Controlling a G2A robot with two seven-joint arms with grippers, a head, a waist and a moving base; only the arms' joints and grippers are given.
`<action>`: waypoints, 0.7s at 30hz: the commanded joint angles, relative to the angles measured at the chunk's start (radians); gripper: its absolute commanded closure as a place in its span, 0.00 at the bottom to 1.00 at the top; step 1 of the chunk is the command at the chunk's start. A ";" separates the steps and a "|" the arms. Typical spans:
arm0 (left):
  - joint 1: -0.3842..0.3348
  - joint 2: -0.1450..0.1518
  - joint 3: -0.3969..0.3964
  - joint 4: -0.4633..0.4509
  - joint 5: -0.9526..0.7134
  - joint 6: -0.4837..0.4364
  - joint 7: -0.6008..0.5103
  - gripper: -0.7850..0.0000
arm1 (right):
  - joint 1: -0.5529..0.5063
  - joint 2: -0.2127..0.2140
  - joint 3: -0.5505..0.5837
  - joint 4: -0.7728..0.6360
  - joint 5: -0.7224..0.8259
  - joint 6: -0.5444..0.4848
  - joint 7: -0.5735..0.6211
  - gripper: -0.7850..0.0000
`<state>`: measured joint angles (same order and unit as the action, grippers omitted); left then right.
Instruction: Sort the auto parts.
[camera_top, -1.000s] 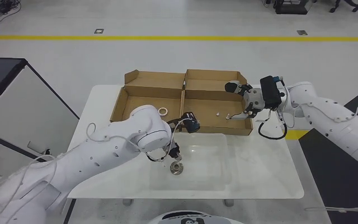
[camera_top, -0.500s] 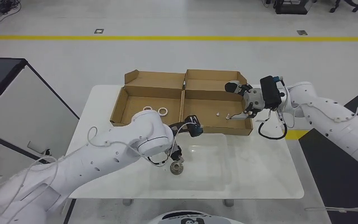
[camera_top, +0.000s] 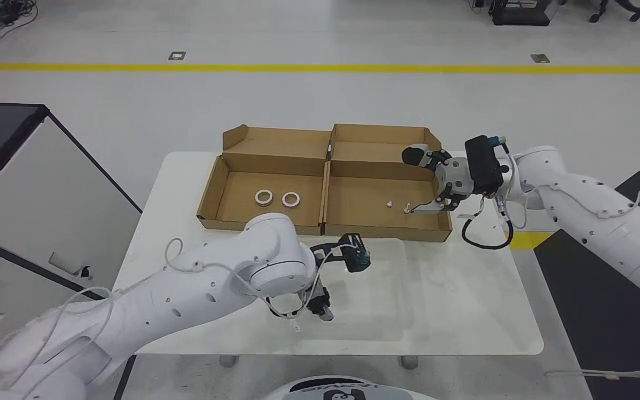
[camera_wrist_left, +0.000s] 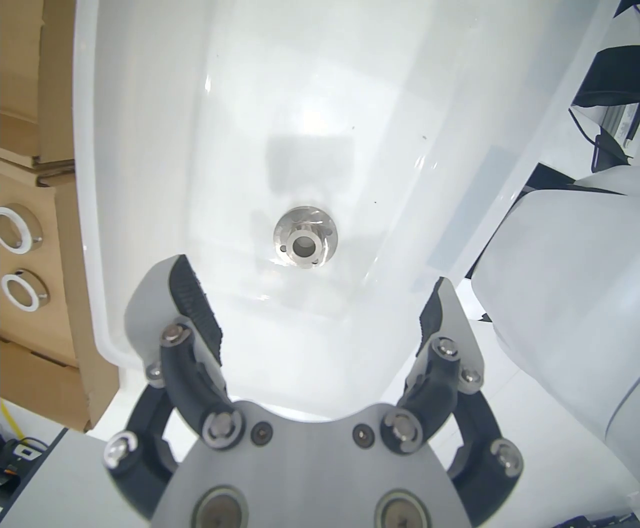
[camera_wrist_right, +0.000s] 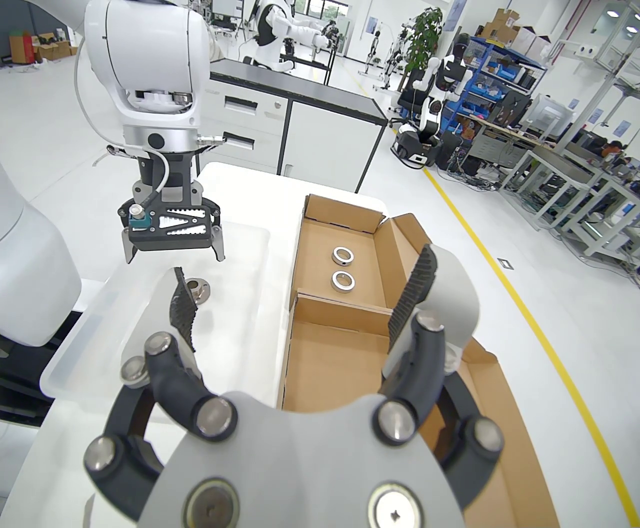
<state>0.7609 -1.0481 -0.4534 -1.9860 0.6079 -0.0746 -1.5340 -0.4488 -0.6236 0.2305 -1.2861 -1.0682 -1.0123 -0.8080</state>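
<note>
From where I stand, both arms are glossy white with rounded joints; the left arm (camera_top: 200, 290) carries thin white cables (camera_top: 170, 248), and the right arm (camera_top: 580, 200) has a black cable (camera_top: 478, 240) by its black wrist block (camera_top: 483, 160). The left gripper (camera_wrist_left: 310, 285) and right gripper (camera_wrist_right: 300, 270) share a silver plate studded with round screws, black linkages and white fingers faced with ribbed black pads (camera_wrist_left: 195, 300).

My top camera looks steeply down on the whole table (camera_top: 475, 310); both wrist cameras (left close, right farther) share the clear bin (camera_wrist_left: 140, 175).
</note>
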 joint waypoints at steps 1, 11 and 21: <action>0.010 0.000 0.000 0.006 0.002 -0.010 0.029 0.00 | 0.000 0.000 0.000 0.000 0.000 0.000 0.000 0.00; 0.018 -0.018 0.041 0.067 0.054 -0.049 0.037 0.00 | 0.000 0.000 0.000 0.000 0.000 0.000 0.000 0.00; 0.004 -0.035 0.046 0.102 0.038 -0.070 0.021 0.42 | 0.000 0.000 0.000 0.000 0.000 0.000 0.000 0.00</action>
<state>0.7647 -1.0820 -0.4085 -1.8875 0.6459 -0.1436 -1.5122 -0.4488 -0.6236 0.2305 -1.2861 -1.0682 -1.0123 -0.8080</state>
